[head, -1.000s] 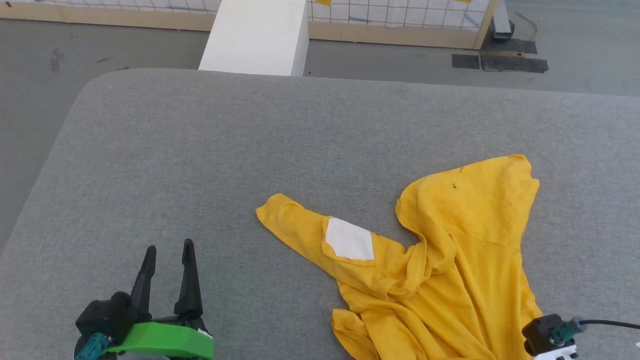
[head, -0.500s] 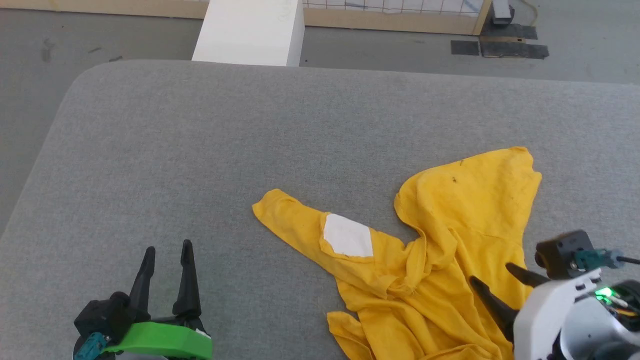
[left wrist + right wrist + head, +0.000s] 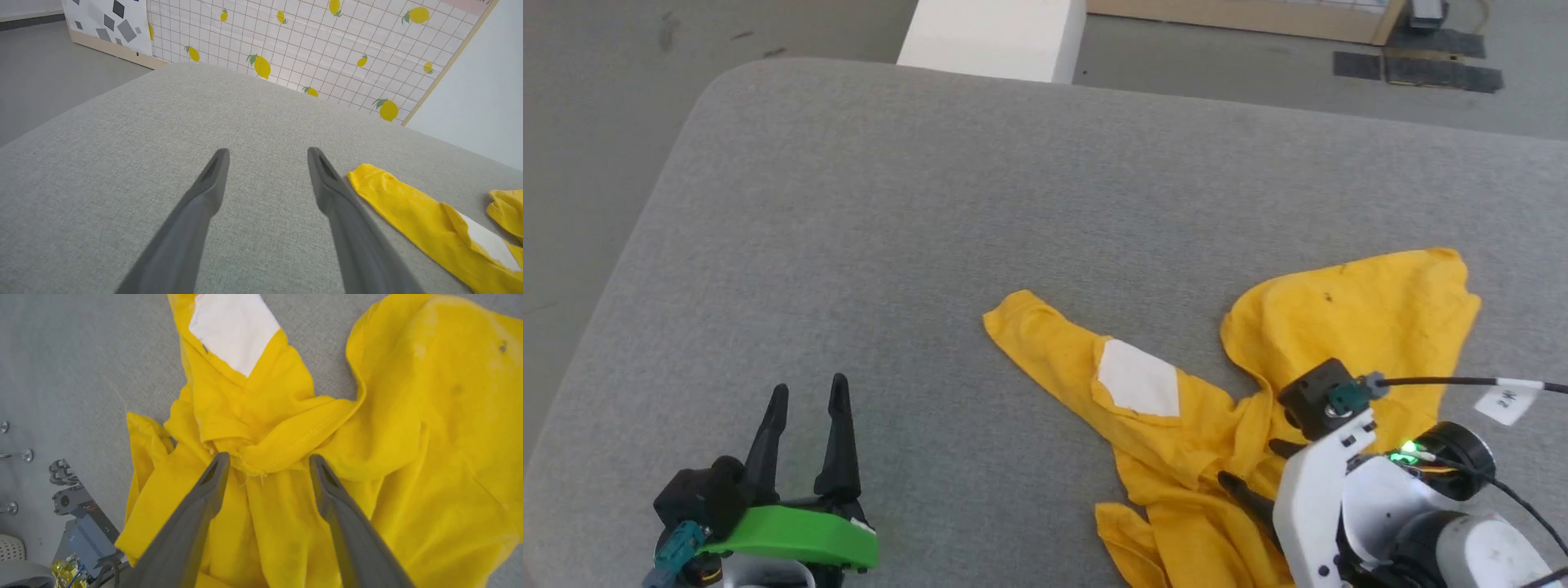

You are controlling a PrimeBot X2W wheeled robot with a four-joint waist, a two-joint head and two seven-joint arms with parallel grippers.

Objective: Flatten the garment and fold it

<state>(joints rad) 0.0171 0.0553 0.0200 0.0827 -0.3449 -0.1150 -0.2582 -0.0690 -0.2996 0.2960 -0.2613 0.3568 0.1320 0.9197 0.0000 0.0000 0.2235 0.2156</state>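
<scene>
Head view: shirt (image 3: 1339, 327) crumpled on right side of gray table (image 3: 931, 204). Nothing flattened or folded yet. Above shirt, right gripper (image 3: 267, 457) spread wide, nothing held; left gripper (image 3: 809, 384) spread wide too, well apart.

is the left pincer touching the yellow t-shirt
No, the left pincer stands open over bare grey padding, well apart from the T-shirt.
</scene>
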